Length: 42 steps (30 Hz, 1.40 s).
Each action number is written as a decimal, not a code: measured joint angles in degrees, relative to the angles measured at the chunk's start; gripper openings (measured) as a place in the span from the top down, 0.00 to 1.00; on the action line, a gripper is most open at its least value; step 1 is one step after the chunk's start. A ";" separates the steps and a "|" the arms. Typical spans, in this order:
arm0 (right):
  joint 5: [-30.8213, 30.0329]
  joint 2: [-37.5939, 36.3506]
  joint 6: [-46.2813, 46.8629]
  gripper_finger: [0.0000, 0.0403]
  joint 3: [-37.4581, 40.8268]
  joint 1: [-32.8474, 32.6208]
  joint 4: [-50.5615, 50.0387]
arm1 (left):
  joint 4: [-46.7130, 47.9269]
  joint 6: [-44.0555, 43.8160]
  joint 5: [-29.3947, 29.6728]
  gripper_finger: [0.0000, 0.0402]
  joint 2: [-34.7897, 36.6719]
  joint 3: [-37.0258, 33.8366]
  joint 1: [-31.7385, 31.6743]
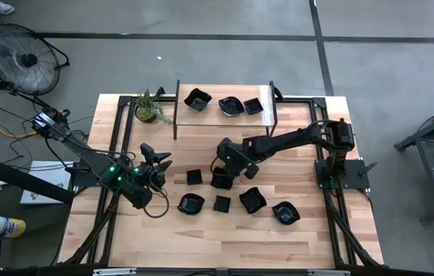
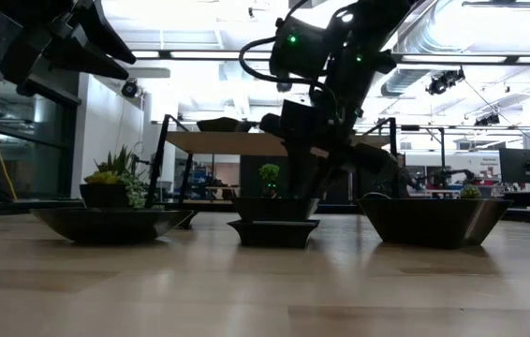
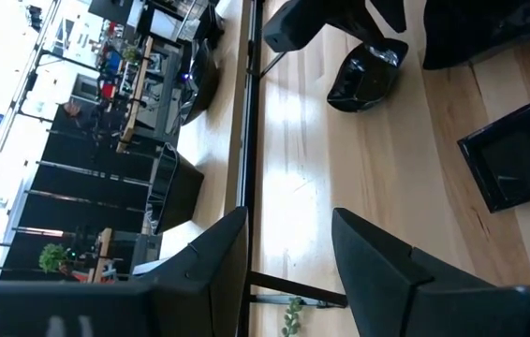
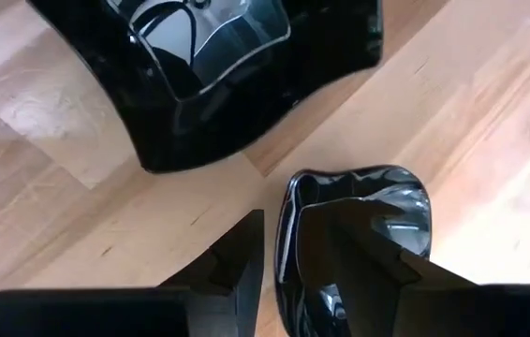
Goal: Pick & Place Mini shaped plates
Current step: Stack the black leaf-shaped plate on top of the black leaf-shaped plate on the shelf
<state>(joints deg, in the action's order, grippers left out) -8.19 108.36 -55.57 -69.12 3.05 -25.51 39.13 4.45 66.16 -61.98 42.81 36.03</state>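
Your right tool [image 4: 279, 257] has the rim of a small glossy black plate [image 4: 368, 211] between its fingers, mid-worktop [image 1: 301, 230], just beside a wavy-edged plate [image 4: 209, 75]. More black plates lie loose near it: a round one [image 1: 191, 204], a small square one [image 1: 221, 203], and two to the right [image 1: 252, 200] [image 1: 284, 212]. Three plates [image 1: 198, 98] [image 1: 230, 105] [image 1: 253, 106] sit on the far shelf [image 1: 225, 119]. Your left tool [image 3: 288, 257] hangs partly open and empty at the left. The near half of the plate at your right tool is cut off behind the fingers.
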 joint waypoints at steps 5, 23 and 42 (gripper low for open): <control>0.23 0.00 0.00 0.72 0.00 0.25 -0.03 | -0.02 -0.08 0.01 0.62 0.00 0.00 0.00; 2.16 0.04 -0.01 0.72 2.64 1.11 4.55 | -0.04 -0.24 0.04 0.62 0.00 0.00 0.00; -1.13 0.02 -1.29 0.72 7.17 1.66 11.67 | -0.30 -0.28 0.39 0.62 0.00 0.00 0.00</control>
<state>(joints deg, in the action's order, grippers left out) -9.32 108.38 -56.86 -61.95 4.71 -13.84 38.84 4.16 66.54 -61.98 42.81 36.03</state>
